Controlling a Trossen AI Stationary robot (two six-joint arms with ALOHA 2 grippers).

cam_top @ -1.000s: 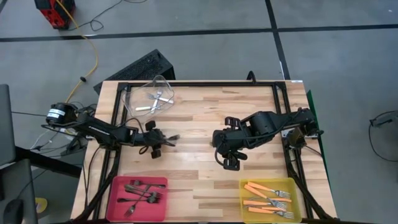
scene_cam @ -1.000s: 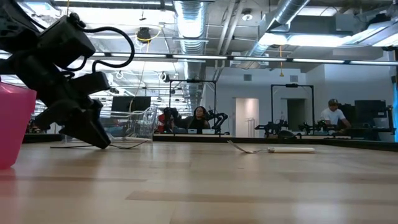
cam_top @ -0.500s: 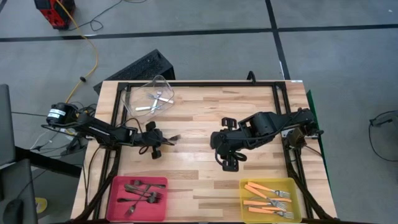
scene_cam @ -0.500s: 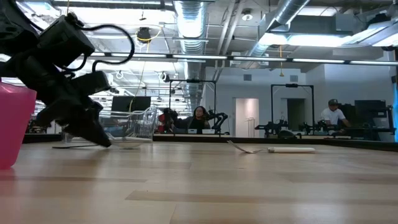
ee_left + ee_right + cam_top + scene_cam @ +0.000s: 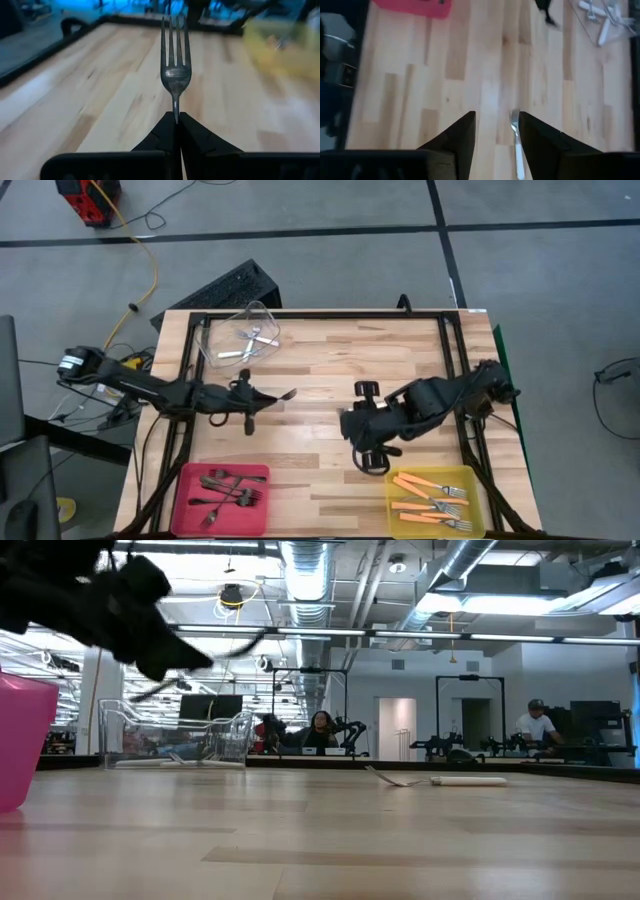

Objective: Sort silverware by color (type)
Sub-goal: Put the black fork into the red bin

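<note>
My left gripper (image 5: 256, 396) is shut on a grey fork (image 5: 175, 60) and hangs above the table's left middle. In the low view, this gripper (image 5: 195, 652) is high over the wood. My right gripper (image 5: 372, 462) stands open at the near middle, close to the yellow bin (image 5: 470, 476) of orange-handled forks. Its fingers (image 5: 465, 135) are high above a pale-handled fork (image 5: 517, 142) lying flat on the table, without touching it. That fork (image 5: 440, 780) also shows in the low view. My left gripper pinches the fork's thin handle (image 5: 175, 114) just behind the head, between its two fingertips. The fingers come level from the table's left and lie along the fork. The head (image 5: 287, 393) juts out ahead toward the table's right. The fork is lifted clear and roughly level.
A clear bin (image 5: 245, 332) with silver pieces stands at the far left. A pink bin (image 5: 190, 480) of dark forks sits at the near left. A black frame (image 5: 320, 315) runs around the table. Bare wood lies between the two arms.
My left gripper has shut on the grey fork that lay on the table and has risen with it, so the fork now hangs clear. My right gripper has moved toward the table's near edge, toward the yellow bin.
</note>
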